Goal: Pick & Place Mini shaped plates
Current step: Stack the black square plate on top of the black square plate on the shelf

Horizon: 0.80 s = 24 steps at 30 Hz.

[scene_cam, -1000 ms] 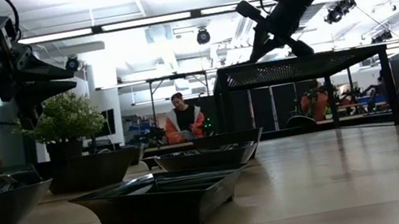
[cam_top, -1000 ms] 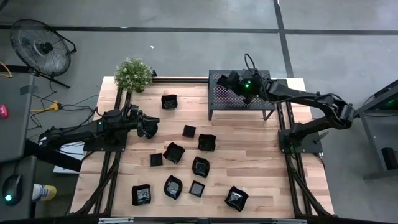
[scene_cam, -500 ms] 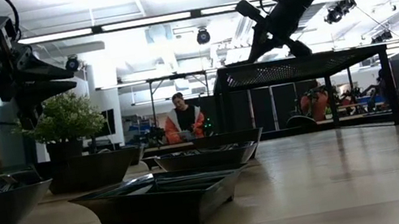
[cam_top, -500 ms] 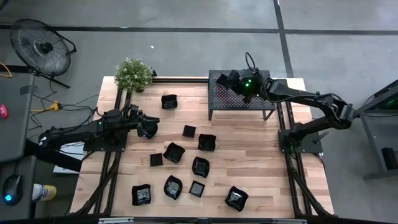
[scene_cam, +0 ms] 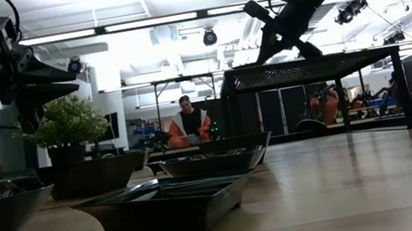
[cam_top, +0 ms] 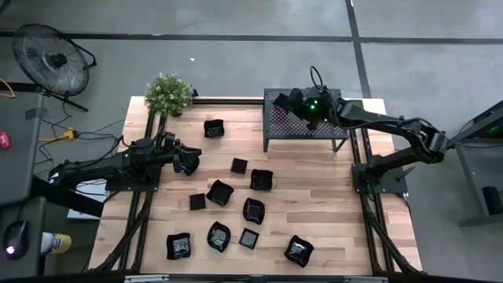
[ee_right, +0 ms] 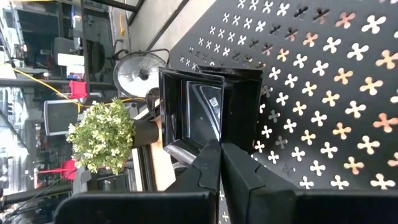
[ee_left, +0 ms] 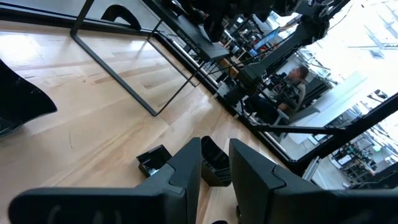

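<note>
Several small glossy black mini plates lie on their bases on the wooden table, among them one at the far side (cam_top: 213, 127), one mid-table (cam_top: 219, 192) and one near the front (cam_top: 299, 250). My right gripper (cam_top: 288, 101) is over the far left corner of the black perforated rack (cam_top: 314, 126), shut on a square mini plate (ee_right: 205, 106). My left gripper (cam_top: 191, 163) hangs level over the table's left part, its fingers (ee_left: 186, 168) a little apart with nothing between them. Beyond them, plates (ee_left: 214, 171) lie on the table. My right gripper pinches the square plate's rim (ee_right: 219, 138) between its two fingers, which slant down toward the rack's far left corner. The plate stands tilted, its hollow side toward the wrist camera. Whether it rests on the rack top (ee_right: 311, 93) I cannot tell.
A potted plant (cam_top: 168, 94) stands at the table's far left corner. The rack (scene_cam: 308, 69) stands on thin legs at the far right. A fan (cam_top: 51, 59) is on the floor off the table's left. A person (scene_cam: 188, 123) sits in the room behind.
</note>
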{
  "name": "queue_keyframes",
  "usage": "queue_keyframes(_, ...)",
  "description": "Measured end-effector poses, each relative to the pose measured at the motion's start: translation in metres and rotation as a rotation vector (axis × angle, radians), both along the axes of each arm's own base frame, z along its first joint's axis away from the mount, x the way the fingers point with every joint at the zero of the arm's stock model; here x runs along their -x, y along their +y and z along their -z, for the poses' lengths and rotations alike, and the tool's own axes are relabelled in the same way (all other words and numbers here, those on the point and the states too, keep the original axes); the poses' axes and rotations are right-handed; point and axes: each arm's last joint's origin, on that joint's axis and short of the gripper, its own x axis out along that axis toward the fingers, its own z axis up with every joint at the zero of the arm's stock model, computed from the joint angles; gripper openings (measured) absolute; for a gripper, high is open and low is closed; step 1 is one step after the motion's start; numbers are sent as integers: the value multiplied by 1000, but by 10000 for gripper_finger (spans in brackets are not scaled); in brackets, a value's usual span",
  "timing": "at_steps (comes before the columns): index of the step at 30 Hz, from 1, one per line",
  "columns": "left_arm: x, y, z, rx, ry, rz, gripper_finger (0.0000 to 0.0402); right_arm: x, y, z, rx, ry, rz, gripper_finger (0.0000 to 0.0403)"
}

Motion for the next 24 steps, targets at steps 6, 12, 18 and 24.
queue_keyframes(6, 0, 0, 0, 0, 0, 0, 81, 0, 0, 0, -3, -1, -3, 1)
queue_keyframes(12, 0, 0, 0, 0, 0, 0, 81, 0, 0, 0, -4, -2, -7, 1)
queue_keyframes(18, 0, 0, 0, 0, 0, 0, 81, 0, 0, 0, 0, 1, -10, 1)
queue_keyframes(24, 0, 0, 0, 0, 0, 0, 81, 0, 0, 0, 1, 3, -8, 31)
